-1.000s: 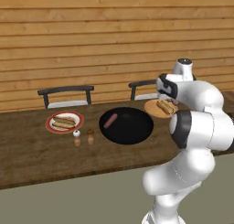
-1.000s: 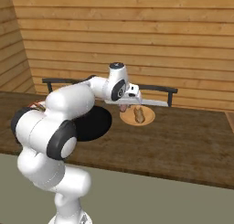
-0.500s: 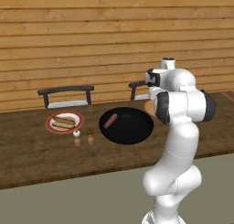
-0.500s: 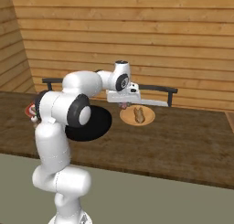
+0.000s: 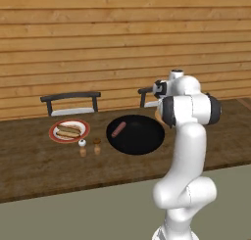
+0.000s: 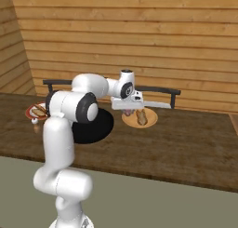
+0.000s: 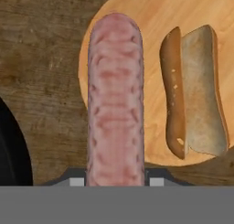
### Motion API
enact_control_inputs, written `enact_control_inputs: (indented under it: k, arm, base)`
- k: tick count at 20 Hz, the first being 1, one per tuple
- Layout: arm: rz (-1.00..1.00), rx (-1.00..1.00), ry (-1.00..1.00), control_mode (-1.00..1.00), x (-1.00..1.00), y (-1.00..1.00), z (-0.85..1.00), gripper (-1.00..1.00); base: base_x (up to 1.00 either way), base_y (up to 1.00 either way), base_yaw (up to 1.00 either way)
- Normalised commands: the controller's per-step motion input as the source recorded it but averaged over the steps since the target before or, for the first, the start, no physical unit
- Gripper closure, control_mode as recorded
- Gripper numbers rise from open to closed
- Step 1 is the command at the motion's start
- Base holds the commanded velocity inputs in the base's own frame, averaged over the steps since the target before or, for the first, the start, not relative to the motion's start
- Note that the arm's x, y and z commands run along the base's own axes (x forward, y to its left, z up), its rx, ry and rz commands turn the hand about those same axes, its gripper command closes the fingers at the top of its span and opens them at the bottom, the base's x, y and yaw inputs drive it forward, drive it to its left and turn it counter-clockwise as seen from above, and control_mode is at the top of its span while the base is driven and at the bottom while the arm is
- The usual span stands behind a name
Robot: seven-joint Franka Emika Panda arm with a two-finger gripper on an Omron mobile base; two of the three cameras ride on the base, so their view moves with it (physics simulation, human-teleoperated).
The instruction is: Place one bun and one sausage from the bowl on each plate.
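Note:
My gripper (image 7: 116, 181) is shut on a pinkish-brown sausage (image 7: 115, 99) that hangs above the left part of the tan-orange plate (image 7: 151, 17). A split bun (image 7: 194, 90) lies on that plate's right side. From the right base, the gripper (image 6: 128, 111) hovers over the plate's (image 6: 151, 123) near-left edge, beside the bun (image 6: 141, 116). Another sausage (image 5: 117, 130) lies in the black bowl (image 5: 142, 138). The red-rimmed plate (image 5: 54, 134) holds a bun with no sausage.
Two small shakers (image 5: 82, 147) (image 5: 97, 145) stand in front of the red-rimmed plate. Chair backs (image 5: 71, 99) (image 6: 162, 93) rise behind the wooden table (image 6: 186, 148). The bowl's rim (image 7: 9, 150) is just left of the held sausage.
The arm's elbow and upper links have swung into a more upright pose. The hand has stayed over the tan plate with the sausage still held.

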Motion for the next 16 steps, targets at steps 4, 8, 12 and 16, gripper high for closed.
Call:
enact_control_inputs:
  k: [4, 8, 12, 16]
  arm:
    - [0.01, 0.0, 0.0, -1.0, 0.43, 0.0, -0.21, 1.0]
    - [0.0, 0.0, 0.0, -1.0, 0.33, -0.02, -0.25, 1.0]
    - [0.0, 0.0, 0.0, -1.0, 0.0, -0.22, -0.12, 1.0]
    - [0.0, 0.0, 0.0, -1.0, 0.0, -0.04, -0.25, 1.0]
  base:
    - [0.0, 0.0, 0.0]
    - [0.0, 0.0, 0.0]
    - [0.0, 0.0, 0.0]
    - [0.0, 0.0, 0.0]
